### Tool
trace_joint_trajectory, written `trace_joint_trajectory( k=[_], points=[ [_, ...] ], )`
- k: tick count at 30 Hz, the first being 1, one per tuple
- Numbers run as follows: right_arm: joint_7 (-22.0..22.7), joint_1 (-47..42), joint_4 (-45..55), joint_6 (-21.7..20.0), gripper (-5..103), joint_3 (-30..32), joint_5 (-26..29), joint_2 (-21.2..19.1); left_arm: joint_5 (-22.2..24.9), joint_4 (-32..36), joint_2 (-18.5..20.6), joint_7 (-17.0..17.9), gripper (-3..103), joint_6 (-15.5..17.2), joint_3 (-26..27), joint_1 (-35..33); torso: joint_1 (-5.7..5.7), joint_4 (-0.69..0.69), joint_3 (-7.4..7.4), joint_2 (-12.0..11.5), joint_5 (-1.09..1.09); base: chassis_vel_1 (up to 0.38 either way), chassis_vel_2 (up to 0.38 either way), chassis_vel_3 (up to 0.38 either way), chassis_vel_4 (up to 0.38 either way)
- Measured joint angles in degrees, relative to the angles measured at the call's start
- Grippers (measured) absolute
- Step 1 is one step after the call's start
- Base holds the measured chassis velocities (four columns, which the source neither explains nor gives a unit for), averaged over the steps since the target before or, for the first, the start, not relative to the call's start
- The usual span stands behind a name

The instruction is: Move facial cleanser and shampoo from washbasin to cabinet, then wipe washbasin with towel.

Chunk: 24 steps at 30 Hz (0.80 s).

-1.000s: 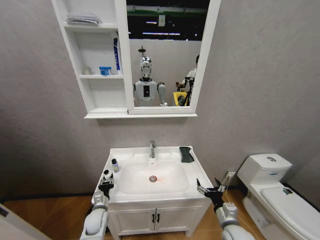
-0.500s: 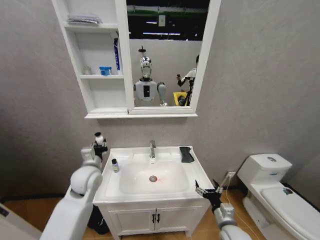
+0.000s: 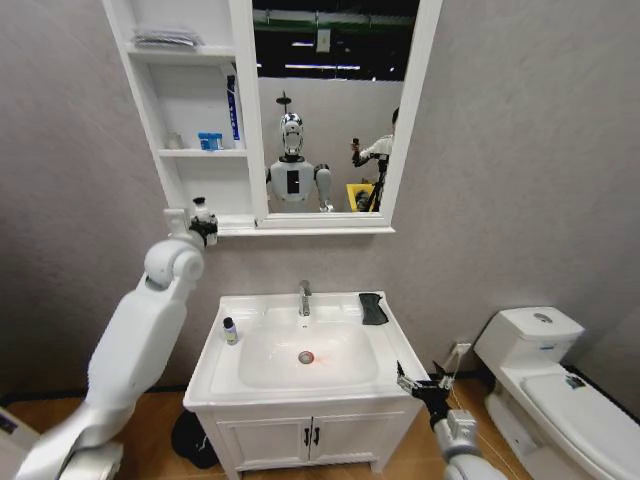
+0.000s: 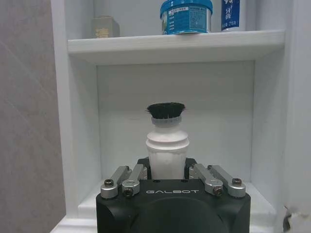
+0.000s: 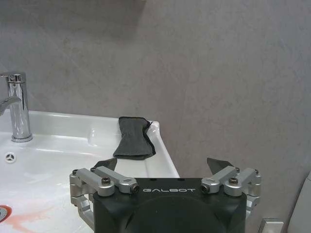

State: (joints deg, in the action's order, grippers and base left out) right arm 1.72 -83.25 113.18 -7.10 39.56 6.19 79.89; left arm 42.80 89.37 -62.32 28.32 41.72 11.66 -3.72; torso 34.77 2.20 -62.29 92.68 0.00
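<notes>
Your left gripper (image 4: 167,180) holds the slim white bottle (image 4: 167,153) in its jaws before the lowest shelf of the white wall cabinet (image 4: 175,46); set it inside. The lilac black-capped bottle (image 3: 230,331) waits on the washbasin (image 3: 215,352) below. Right gripper (image 5: 164,171) idles, jaws wide.

White, rounded arm shells end in black "GALBOT"-marked wrist blocks (silver finger links, dark screws) on each gripper (image 4: 167,180).

White bottle's (image 4: 167,150) lower part is hidden behind the left gripper (image 4: 167,175); tube (image 4: 237,14) cut off at the edge
</notes>
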Motion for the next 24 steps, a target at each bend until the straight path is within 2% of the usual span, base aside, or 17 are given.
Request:
trace_joint_trajectory(
  k=[2,3,6,7,9,12,18,20,21,24],
  points=[
    [0.0,-0.4,0.3,0.0,100,0.2,0.0,0.2,-0.6,-4.3,-0.8,-1.7,31,0.0,-0.3,3.9,0.0,0.01,0.0,0.0,-0.01,0.0,0.0,0.0,0.0],
    [0.0,-0.4,0.3,0.0,100,0.2,0.0,0.2,-0.6,-4.3,-0.8,-1.7,31,0.0,-0.3,3.9,0.0,0.01,0.0,0.0,-0.01,0.0,0.0,0.0,0.0],
    [0.0,-0.4,0.3,0.3,100,0.9,0.0,0.2,-4.3,-10.8,-1.4,-5.5,31,-0.6,-0.1,7.7,-0.01,0.01,0.0,0.0,0.01,0.0,0.0,0.0,0.0],
    [0.0,-0.4,0.3,0.3,100,0.9,0.0,0.2,-4.3,-10.8,-1.4,-5.5,31,-0.6,-0.1,7.7,-0.01,0.01,0.0,0.0,0.01,0.0,0.0,0.0,0.0],
    [-0.5,0.1,-0.6,0.9,100,1.7,-0.1,0.2,-8.0,-15.9,-1.9,-8.8,31,-2.3,0.3,9.4,-0.01,0.0,0.0,0.0,-0.01,0.0,0.0,0.0,0.0],
    [-0.7,0.9,-1.7,1.5,100,2.0,-0.5,0.2,-10.0,-18.7,-2.0,-10.6,31,-3.2,0.8,10.0,0.0,0.0,0.0,0.0,-0.02,0.0,0.0,0.0,0.0],
    [-1.8,2.2,-2.3,1.2,100,1.8,-0.5,-0.2,-11.5,-21.2,-2.4,-11.0,29,-4.2,1.4,10.0,-0.01,-0.01,0.0,0.0,-0.01,0.0,0.0,0.0,0.0],
    [-2.1,2.4,-2.6,1.1,100,1.8,-0.5,-0.3,-11.8,-21.9,-2.7,-10.9,39,-5.0,1.4,10.0,-0.01,-0.01,0.0,0.0,-0.01,0.0,0.0,0.0,0.0],
    [-2.1,2.4,-2.6,1.1,100,1.8,-0.5,-0.3,-11.8,-21.9,-2.7,-10.9,39,-5.0,1.4,10.0,-0.01,-0.01,0.0,0.0,-0.01,0.0,0.0,0.0,0.0],
    [-2.2,2.6,-3.5,1.3,100,1.8,-0.5,-0.4,-12.2,-23.2,-3.1,-10.9,55,-6.1,1.8,10.5,0.0,0.0,0.0,0.0,0.0,0.0,0.0,0.0,0.0]
  ],
)
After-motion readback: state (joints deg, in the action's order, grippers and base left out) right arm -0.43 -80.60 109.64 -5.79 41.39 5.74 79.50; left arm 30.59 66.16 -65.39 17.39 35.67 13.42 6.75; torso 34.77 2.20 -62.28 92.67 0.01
